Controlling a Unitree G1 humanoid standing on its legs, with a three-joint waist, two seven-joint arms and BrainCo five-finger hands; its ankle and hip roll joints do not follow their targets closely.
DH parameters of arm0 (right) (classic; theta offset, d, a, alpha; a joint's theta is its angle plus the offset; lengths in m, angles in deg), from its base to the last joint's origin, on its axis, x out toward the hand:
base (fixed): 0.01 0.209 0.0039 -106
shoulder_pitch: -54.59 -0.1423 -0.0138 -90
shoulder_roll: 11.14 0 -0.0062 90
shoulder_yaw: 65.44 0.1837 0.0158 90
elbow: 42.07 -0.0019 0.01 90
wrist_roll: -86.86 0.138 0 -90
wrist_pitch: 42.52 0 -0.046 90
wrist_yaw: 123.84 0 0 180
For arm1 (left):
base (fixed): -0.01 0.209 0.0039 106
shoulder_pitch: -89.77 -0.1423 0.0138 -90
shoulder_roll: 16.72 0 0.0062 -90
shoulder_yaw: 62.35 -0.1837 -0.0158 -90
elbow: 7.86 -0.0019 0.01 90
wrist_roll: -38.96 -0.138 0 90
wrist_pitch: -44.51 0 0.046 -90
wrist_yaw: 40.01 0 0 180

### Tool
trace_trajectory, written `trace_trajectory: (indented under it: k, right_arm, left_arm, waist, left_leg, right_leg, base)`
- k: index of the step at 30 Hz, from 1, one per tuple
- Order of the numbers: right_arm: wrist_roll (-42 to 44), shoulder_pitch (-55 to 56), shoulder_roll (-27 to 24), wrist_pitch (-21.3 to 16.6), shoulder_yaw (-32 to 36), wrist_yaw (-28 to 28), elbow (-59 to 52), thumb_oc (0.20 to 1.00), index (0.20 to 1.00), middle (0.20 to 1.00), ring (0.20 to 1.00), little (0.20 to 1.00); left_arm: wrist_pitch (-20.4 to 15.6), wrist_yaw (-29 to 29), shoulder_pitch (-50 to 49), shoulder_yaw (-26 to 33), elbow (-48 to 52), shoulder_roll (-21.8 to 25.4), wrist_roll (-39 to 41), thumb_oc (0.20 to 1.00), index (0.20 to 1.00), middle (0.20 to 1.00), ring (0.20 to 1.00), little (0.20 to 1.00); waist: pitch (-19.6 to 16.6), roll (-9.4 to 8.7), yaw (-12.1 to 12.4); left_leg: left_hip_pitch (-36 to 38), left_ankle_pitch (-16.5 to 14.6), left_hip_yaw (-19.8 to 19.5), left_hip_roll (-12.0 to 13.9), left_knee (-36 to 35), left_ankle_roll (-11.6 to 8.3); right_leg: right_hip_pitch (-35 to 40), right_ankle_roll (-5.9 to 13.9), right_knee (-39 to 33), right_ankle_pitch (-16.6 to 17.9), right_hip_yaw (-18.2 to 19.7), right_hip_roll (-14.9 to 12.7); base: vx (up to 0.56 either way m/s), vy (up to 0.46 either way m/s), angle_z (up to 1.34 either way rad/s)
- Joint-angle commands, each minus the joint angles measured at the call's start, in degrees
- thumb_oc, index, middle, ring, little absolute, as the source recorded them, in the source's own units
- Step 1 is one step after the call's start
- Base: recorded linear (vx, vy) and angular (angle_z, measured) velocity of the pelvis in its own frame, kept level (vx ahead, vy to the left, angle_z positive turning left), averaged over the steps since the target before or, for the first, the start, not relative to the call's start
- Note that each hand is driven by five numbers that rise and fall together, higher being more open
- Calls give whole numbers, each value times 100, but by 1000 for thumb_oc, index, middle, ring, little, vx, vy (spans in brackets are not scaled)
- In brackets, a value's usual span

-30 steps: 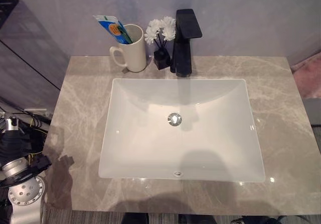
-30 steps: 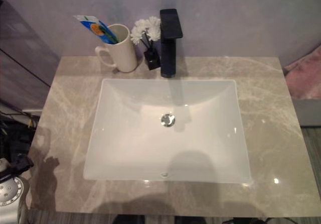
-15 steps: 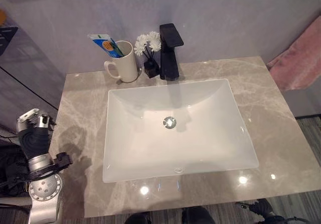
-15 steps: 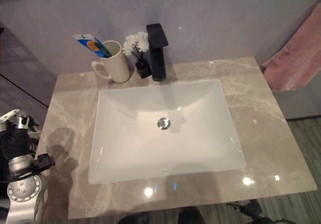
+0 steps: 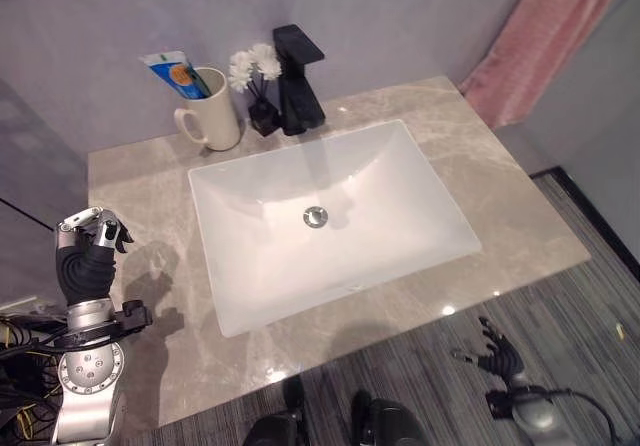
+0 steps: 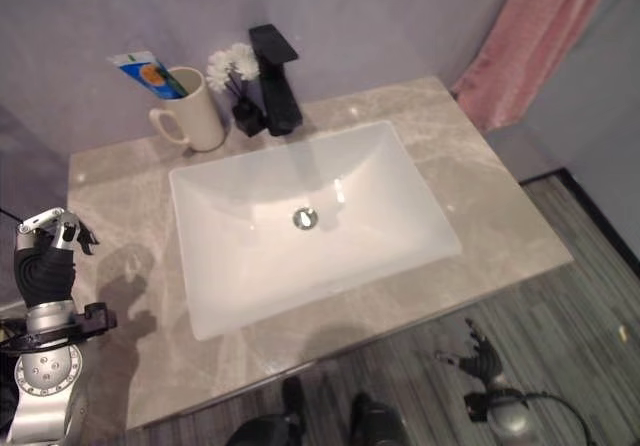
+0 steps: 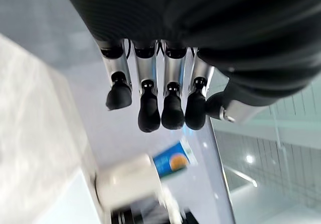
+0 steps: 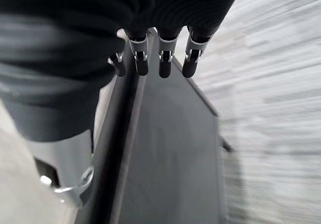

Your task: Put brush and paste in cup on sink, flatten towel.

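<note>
- The left robot hand (image 5: 88,256) is held about level over the worktop's (image 5: 520,216) left edge. Its fingers (image 7: 148,111) curl loosely and hold nothing.
- The right robot hand (image 5: 497,349) hangs low, below the worktop's front edge and over the striped floor (image 5: 590,306). Its fingers (image 8: 163,63) are fairly straight and spread, and it is empty too.
- The cup (image 5: 213,119) stands at the back left of the worktop, just beside the small vase of white flowers (image 5: 256,76) and the black tap (image 5: 298,91).
- The paste (image 5: 175,73) already sits in the cup, its top leaning out to the left. A thin dark stick next to it may be the brush, but I cannot tell for sure.
- The sink (image 5: 330,216) holds nothing, and no loose brush or paste lies on the worktop, so the cup part of the task looks done.
- The pink towel (image 5: 535,41) hangs on the wall at the far right, bunched into folds and not yet flat.
- Judging by this, flattening the towel is what is left. Both robot hands are well apart from it, so a reach to the right would be needed.
</note>
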Motion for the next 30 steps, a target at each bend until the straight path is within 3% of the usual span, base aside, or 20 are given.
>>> trace_trajectory:
  k: [1, 4, 6, 10, 12, 15, 16, 18, 22, 23, 24, 25, 27, 29, 30]
  right_arm:
    - [-53, 56, -11, -197, 74, 218, -75, 1000, 1000, 1000, 1000, 1000]
    - [-165, 147, -85, -181, 64, 221, -118, 1000, 1000, 1000, 1000, 1000]
    - [-309, 289, -298, -171, 111, 208, -348, 1000, 1000, 1000, 1000, 1000]
    - [-323, 332, -443, -181, 194, 294, -380, 1000, 1000, 1000, 1000, 1000]
    - [-403, 205, -536, -172, 121, 378, -365, 1000, 1000, 1000, 1000, 1000]
    - [-442, 116, -603, -196, 30, 413, -349, 1000, 1000, 1000, 1000, 1000]
    - [-444, 115, -602, -196, 28, 415, -348, 1000, 1000, 1000, 1000, 1000]
    - [-560, 55, -609, -211, -105, 441, -311, 1000, 1000, 1000, 1000, 1000]
    - [-885, 43, -622, -241, -223, 545, -338, 1000, 1000, 1000, 1000, 1000]
    - [-929, 58, -590, -237, -256, 524, -317, 1000, 1000, 1000, 1000, 1000]
    - [-1019, 86, -565, -198, -211, 550, -298, 1000, 1000, 1000, 1000, 1000]
    - [-1021, 91, -565, -194, -204, 550, -304, 1000, 1000, 1000, 1000, 1000]
    - [-1047, 33, -496, -156, -186, 609, -315, 1000, 1000, 1000, 1000, 1000]
    - [-1048, 36, -496, -151, -180, 608, -321, 1000, 1000, 1000, 1000, 1000]
    - [-1114, -17, -453, -130, -191, 659, -386, 1000, 1000, 1000, 1000, 1000]
  left_arm:
    - [-278, 170, 159, -82, 190, 146, 252, 200, 200, 200, 200, 200]
    - [-283, 243, 236, -153, 80, 57, 487, 200, 200, 200, 200, 200]
    - [-236, 329, 332, -329, -57, -14, 762, 200, 200, 200, 200, 200]
    - [-202, 416, 455, -577, -173, -100, 937, 200, 200, 200, 200, 200]
    - [-198, 435, 519, -690, -262, -163, 1039, 200, 200, 200, 200, 200]
    - [-230, 493, 462, -757, -328, -247, 1160, 200, 200, 200, 200, 200]
    - [-233, 497, 462, -756, -332, -246, 1164, 200, 200, 200, 200, 200]
    - [-265, 588, 325, -753, -304, -269, 1244, 200, 200, 200, 200, 200]
    - [-334, 730, 294, -839, -283, -270, 1369, 200, 200, 200, 200, 200]
    - [-349, 863, 357, -1021, -352, -328, 1521, 200, 200, 200, 200, 200]
    - [-311, 962, 546, -1326, -335, -257, 1450, 200, 200, 200, 200, 200]
    - [-316, 963, 556, -1332, -345, -257, 1451, 200, 200, 200, 200, 200]
    - [-309, 934, 795, -1550, -374, -166, 1323, 200, 200, 200, 200, 200]
    - [-316, 932, 806, -1556, -386, -167, 1321, 200, 200, 200, 200, 200]
    - [-327, 908, 921, -1647, -365, -106, 1273, 200, 200, 200, 200, 200]
  waist:
    - [-410, -169, 69]
    - [-453, -199, 19]
    - [-361, -159, -69]
    - [-149, -126, -148]
    - [-15, -133, -60]
    - [21, -128, -15]
    - [19, -128, -17]
    - [-11, -162, 59]
    - [-89, -151, 10]
    - [-131, -86, -8]
    - [-220, 41, -207]
    - [-209, 40, -178]
    - [-260, 165, -361]
    - [-262, 164, -317]
    - [-312, 235, -367]
  left_leg:
    - [-56, -43, -822, -377, -50, -294]
    - [-236, 93, -738, -211, 10, -400]
    - [-367, 368, -696, 35, 25, -570]
    - [-465, 518, -931, 130, 110, -694]
    - [-554, 441, -1605, -80, 274, -707]
    - [-634, 313, -2320, -396, 392, -711]
    - [-645, 295, -2321, -399, 416, -708]
    - [-684, 129, -3079, -778, 610, -676]
    - [-571, -72, -3461, -994, 752, -624]
    - [-450, -91, -3441, -973, 674, -602]
    - [-222, -175, -3230, -962, 550, -520]
    - [-207, -182, -3206, -957, 547, -515]
    - [29, -308, -2964, -990, 450, -416]
    - [37, -306, -2924, -979, 432, -413]
    - [138, -313, -2715, -951, 280, -348]
  right_leg:
    - [353, 101, -850, 552, 273, 99]
    - [555, -2, -1289, 262, 455, 266]
    - [574, -207, -1515, 43, 561, 515]
    - [601, -360, -1690, 3, 562, 654]
    - [564, -429, -1733, 65, 692, 692]
    - [486, -451, -1931, 276, 969, 738]
    - [492, -449, -1942, 279, 969, 737]
    - [403, -442, -2145, 484, 1478, 817]
    - [353, -363, -2275, 673, 2072, 889]
    - [351, -341, -2279, 682, 2302, 916]
    - [337, -255, -2221, 681, 2489, 884]
    - [343, -252, -2216, 678, 2515, 886]
    - [293, -113, -2137, 727, 2882, 875]
    - [282, -110, -2132, 732, 2924, 883]
    - [166, 4, -2060, 784, 3170, 869]
  base:
    - [-95, -124, -26]
    - [-155, -258, -34]
    - [-192, -331, -29]
    - [-187, -231, -17]
    - [-186, -159, -9]
    - [-114, -98, -48]
    - [-53, -47, -49]
    - [-27, -27, -71]
    - [26, 55, -121]
    - [124, 244, -73]
    - [112, 216, -80]
    - [84, 225, -94]
    - [41, 207, -103]
    - [25, 131, -105]
    - [22, 202, -136]
